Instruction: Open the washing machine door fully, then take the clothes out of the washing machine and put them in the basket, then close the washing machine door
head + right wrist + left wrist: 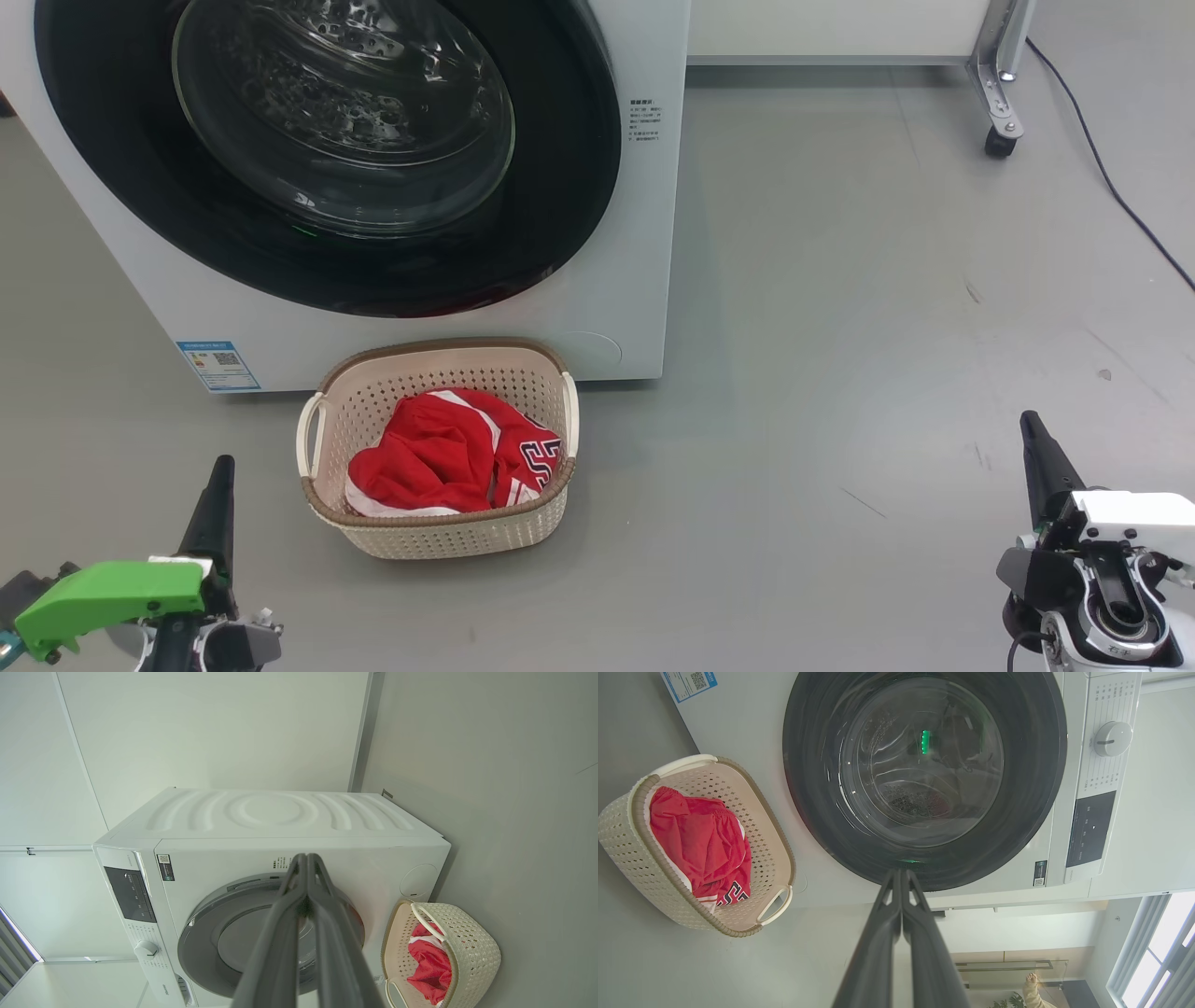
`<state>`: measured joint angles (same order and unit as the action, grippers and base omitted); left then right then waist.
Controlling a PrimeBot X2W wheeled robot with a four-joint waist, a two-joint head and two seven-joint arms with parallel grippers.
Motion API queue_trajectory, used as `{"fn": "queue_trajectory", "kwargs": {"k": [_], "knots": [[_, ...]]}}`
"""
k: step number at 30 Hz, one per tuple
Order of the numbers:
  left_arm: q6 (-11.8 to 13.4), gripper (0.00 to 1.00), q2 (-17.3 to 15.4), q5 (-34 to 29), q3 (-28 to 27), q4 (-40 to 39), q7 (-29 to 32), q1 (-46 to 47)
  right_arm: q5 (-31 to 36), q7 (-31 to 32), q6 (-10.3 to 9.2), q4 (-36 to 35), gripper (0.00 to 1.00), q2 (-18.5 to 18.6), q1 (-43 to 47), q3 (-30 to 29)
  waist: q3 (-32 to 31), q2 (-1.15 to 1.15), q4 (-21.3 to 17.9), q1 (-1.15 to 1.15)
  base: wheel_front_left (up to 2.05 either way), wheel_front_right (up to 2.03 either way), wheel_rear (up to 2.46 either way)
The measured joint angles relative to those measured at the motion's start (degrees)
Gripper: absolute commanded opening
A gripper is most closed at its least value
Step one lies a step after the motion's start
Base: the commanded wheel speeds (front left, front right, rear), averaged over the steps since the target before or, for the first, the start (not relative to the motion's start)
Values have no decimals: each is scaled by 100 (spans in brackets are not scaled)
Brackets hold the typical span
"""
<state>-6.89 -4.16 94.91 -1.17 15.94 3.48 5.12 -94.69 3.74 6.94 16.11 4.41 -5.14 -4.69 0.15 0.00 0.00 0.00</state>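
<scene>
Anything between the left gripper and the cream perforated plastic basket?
Nothing: in the head view, bare grey floor separates the left gripper from the cream perforated plastic basket.

washing machine door [329, 140] shut | clothes [439, 455] in basket [448, 538] | basket just before washing machine [644, 280]

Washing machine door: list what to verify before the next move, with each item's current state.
1. The washing machine door is shut against the washing machine: ok.
2. The door is latched: cannot tell.
3. The drum is empty: cannot tell; the glass shows reflections and a faint red patch.
4. The clothes lie inside the basket, nothing hanging over its rim: ok.
5. The basket stands upright on the floor in front of the machine: ok.
6. The left gripper and the right gripper are shut, holding nothing, clear of door and basket: ok.
</scene>
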Motion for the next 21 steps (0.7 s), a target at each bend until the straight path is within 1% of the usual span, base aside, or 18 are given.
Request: {"fn": "queue_trajectory", "kwargs": {"k": [21], "knots": [[0,0,1,-1,-19,-7,3,0,0,1,0,-4,0,-11,0,-12,1,0,0,0,0,0,0]]}}
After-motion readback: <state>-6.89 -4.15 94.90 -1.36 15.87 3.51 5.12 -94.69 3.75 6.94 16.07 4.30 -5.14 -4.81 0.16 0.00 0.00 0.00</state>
